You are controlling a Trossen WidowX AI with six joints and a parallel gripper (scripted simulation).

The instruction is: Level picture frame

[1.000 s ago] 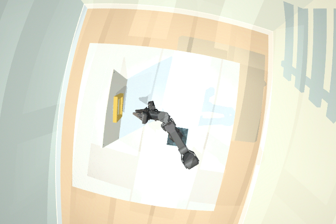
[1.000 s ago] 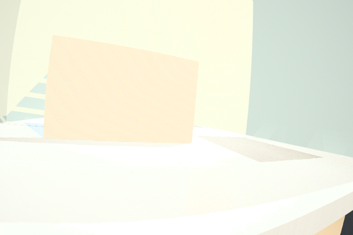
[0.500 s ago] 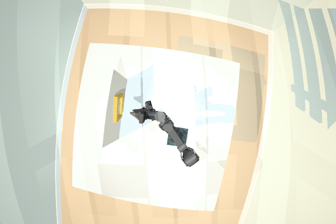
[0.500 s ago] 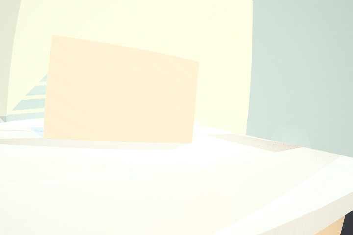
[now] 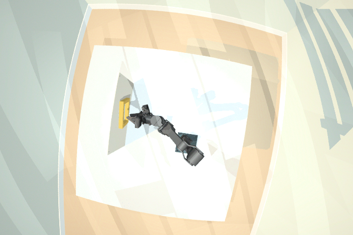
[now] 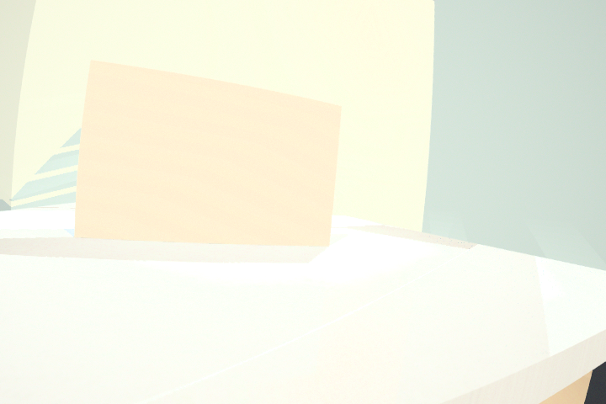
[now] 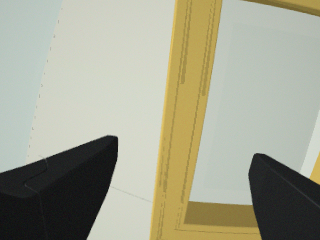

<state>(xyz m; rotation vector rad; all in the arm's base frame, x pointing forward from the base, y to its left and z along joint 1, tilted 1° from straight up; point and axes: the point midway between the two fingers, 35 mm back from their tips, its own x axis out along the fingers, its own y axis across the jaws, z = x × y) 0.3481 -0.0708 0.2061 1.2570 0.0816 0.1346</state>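
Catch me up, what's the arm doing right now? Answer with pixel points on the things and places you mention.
The arm (image 5: pixel 169 131) has its gripper (image 5: pixel 127 116) (image 7: pixel 184 156) open in front of the yellow picture frame (image 5: pixel 121 114) (image 7: pixel 187 100), which hangs on the upright panel (image 5: pixel 116 138) (image 7: pixel 100 75). One side bar of the frame shows between the fingertips, apparently not gripped.

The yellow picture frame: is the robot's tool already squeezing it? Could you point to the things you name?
No, the two fingers of the tool (image 5: pixel 128 116) (image 7: pixel 184 145) stand wide apart, with the left side of the yellow picture frame (image 5: pixel 121 114) (image 7: pixel 187 100) showing between them, touched by neither.
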